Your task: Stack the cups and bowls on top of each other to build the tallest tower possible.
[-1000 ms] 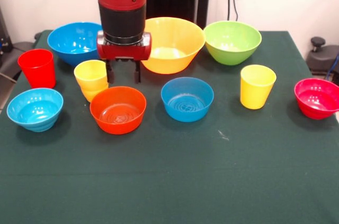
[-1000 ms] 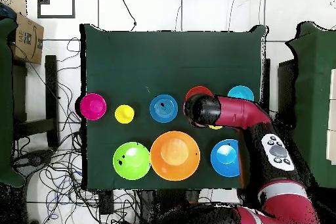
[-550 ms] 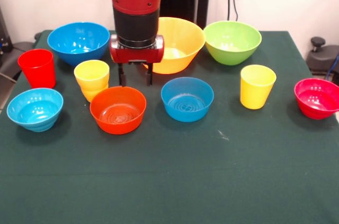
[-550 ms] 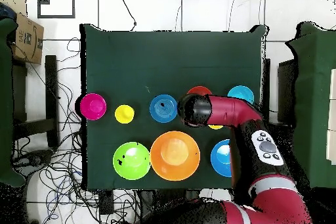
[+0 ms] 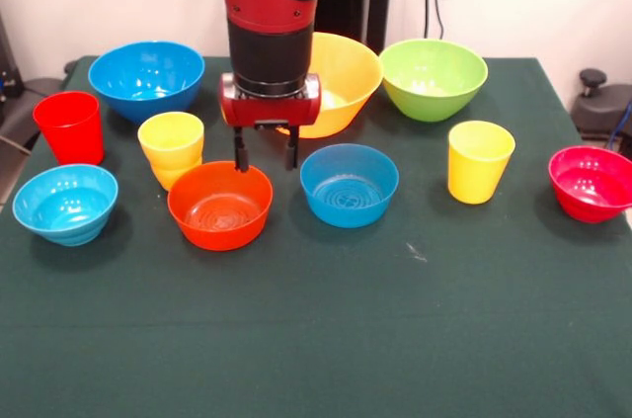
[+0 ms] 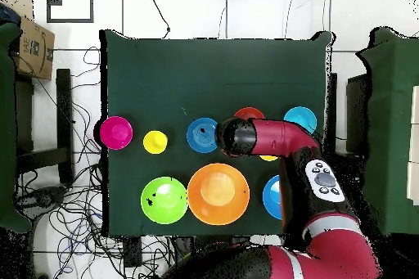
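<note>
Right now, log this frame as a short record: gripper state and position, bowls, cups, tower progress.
gripper: open, empty, hanging between the orange-red bowl and the small blue bowl
back row of bowls: medium blue bowl, large yellow-orange bowl, lime green bowl
other bowls: light-blue bowl, crimson bowl
cups: red cup; single yellow cup; nested yellow cups
tower: only the nested yellow cups are stacked; all bowls stand apart on the table

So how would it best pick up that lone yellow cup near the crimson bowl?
Probably by the rim, from straight above: the yellow cup stands upright, mouth open, with free space around it, so one finger could go inside and one outside its thin wall.
</note>
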### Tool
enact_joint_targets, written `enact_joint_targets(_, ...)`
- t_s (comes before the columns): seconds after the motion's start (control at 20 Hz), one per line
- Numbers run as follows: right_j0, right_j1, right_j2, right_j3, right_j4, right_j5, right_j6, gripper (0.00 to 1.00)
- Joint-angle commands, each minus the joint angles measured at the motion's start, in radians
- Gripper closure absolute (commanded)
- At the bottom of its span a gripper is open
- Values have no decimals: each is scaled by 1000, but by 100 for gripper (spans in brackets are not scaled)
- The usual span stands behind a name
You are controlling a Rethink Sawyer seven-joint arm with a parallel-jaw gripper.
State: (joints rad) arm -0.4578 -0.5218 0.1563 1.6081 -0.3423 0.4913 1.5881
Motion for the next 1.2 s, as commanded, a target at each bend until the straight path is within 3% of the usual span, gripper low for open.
enact_joint_targets(0.05,24,134,31,-18,-7,-109,126,0)
enact_joint_targets(0.8,25,293,-21,-130,-36,-210,95,0)
enact_joint_targets(1.2,32,291,-22,-145,-25,-188,90,0)
